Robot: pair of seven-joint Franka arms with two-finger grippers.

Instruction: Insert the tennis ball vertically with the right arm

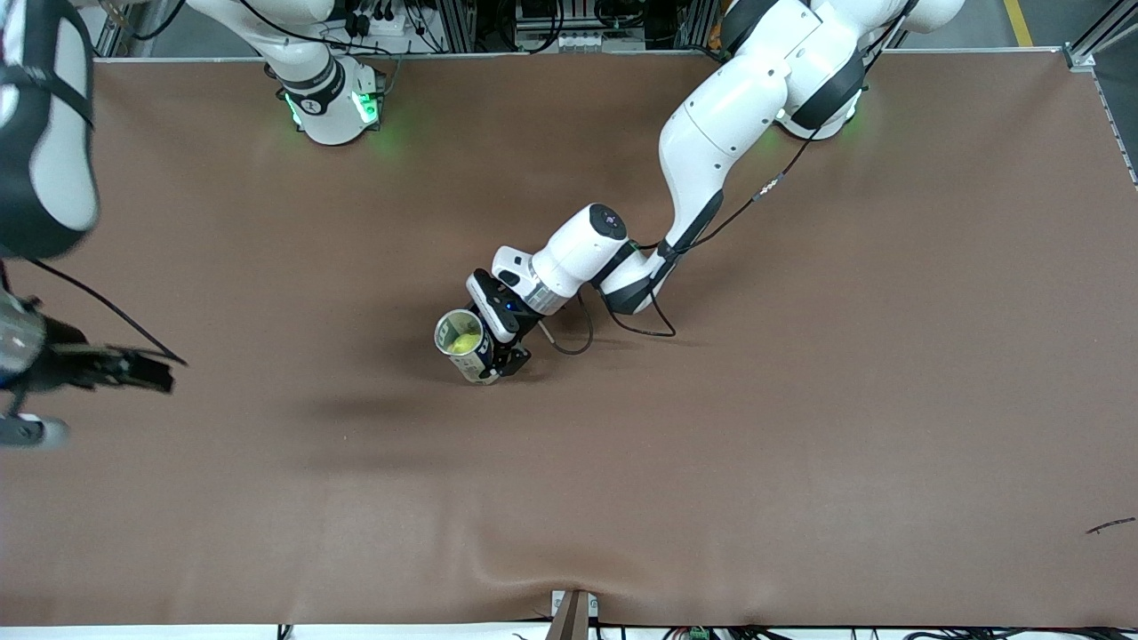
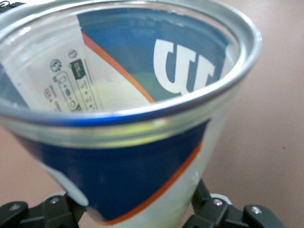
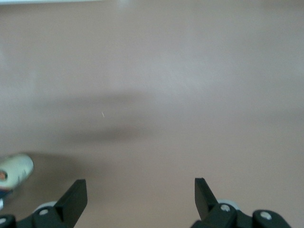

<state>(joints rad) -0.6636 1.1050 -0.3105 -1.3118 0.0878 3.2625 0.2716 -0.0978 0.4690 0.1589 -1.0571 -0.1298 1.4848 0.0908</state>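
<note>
Brown matte table (image 1: 800,444) fills the front view, with both arm bases along the upper edge of the frame.

Task object: the tennis ball (image 1: 462,341) shows as a yellow-green patch inside an open-topped can (image 1: 481,363), just below the middle of the frame. The can has a metal rim and a blue, white and orange label, and its mouth faces up toward the front camera. Its base appears to rest on the table. It may be tilted slightly; the angle of view makes this uncertain.

Left arm (image 1: 711,133): reaches from its base at the upper edge down to the centre of the frame. The left gripper (image 1: 511,360) sits above the table, right against the can's side wall. In the left wrist view the can fills most of the picture and the black gripper hardware flanks its lower end. Whether the gripper is clamped on the can or has let go, I cannot tell.

Right arm (image 1: 44,133): raised, large and close to the front camera at the frame edge by the right arm's end of the table. The right gripper (image 1: 164,372) hangs over bare table there. The right wrist view shows it released, both fingers (image 3: 76,199) spread wide with only table between them. This arm is moving.
</note>
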